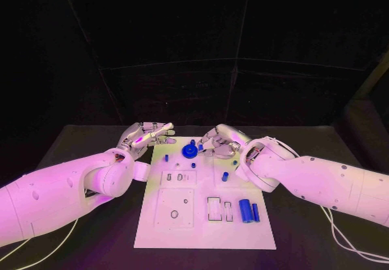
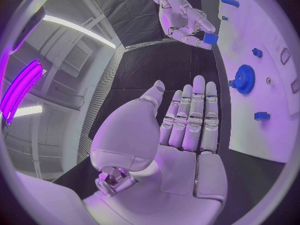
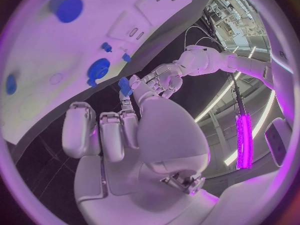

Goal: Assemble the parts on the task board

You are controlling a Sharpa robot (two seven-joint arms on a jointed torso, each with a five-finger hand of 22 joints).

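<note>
Head view: right hand (image 1: 220,142) sits at the far edge of the task board (image 1: 158,233), fingers pinching a small blue part (image 3: 125,86) just beside the blue gear (image 1: 190,150). Left hand (image 1: 148,135) hovers at the board's far left corner over the counter (image 1: 89,152), fingers straight, side by side, holding nothing.

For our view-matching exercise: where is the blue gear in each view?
Head view: blue gear at the task board's far end.
Left wrist view: on the board, beyond the left robot hand's fingertips.
Right wrist view: on the board, beyond the right robot hand pinching a small blue part.
Landmark: the task board.
</note>
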